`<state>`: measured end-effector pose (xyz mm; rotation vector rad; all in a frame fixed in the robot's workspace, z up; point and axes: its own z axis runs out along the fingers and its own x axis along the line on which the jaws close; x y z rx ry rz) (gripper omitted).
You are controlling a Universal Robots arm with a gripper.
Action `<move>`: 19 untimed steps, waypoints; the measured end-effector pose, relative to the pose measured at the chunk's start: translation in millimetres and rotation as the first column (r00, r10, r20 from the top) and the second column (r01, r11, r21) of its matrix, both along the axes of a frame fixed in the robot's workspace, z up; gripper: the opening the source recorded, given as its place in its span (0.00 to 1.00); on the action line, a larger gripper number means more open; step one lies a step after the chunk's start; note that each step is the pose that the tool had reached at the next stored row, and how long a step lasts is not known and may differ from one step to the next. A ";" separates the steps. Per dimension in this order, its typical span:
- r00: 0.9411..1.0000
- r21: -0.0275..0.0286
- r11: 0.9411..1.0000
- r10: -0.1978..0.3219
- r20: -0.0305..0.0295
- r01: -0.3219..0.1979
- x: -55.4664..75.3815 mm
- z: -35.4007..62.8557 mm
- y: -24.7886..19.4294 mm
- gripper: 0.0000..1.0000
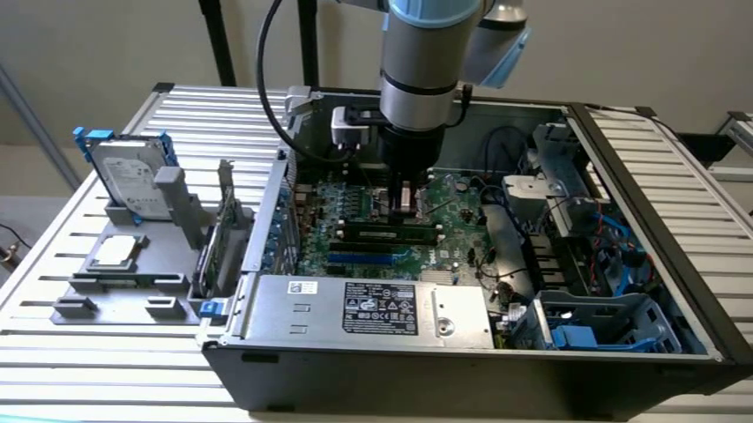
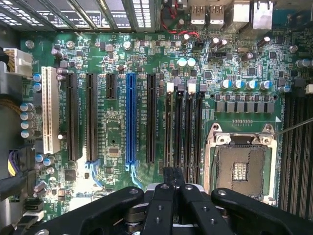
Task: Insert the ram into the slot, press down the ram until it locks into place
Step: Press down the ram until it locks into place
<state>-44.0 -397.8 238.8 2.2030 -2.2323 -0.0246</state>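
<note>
A slatted metal table [image 1: 94,379] carries an open computer case [image 1: 471,370] lying on its side, with a plain pale wall behind. Nearest inside the case sits the silver power supply [image 1: 376,308], against the case's front wall. Just beyond it, towards the middle of the case, the ram [image 1: 383,233] lies along one of the black slots [image 2: 183,127] on the motherboard [image 1: 459,198]. It looks set in the slot, though whether the end latches have caught cannot be told. The gripper [image 1: 406,211] hangs straight down from the arm close above the ram, towards the end nearer the exterior view's right. Whether it touches the stick's top edge is not clear. In the wrist view the gripper [image 2: 173,178] has its fingers pressed together, with nothing seen between them, and the motherboard [image 2: 117,112] spreads out below. Farther back are the case's rear wall and cables. By my reading, insertion is done and pressing is the step in hand. That calls for a straight, even push on the top edge, kept in line with the slot so the stick does not tilt.
</note>
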 end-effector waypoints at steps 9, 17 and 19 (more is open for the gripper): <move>1.000 0.000 1.000 0.000 -0.002 0.000 0.0 -7.3 0.8 0.10; 1.000 0.001 1.000 0.000 -0.003 0.000 0.0 -11.3 1.1 0.10; 1.000 0.000 1.000 0.000 -0.004 0.000 -0.1 -2.5 1.2 0.10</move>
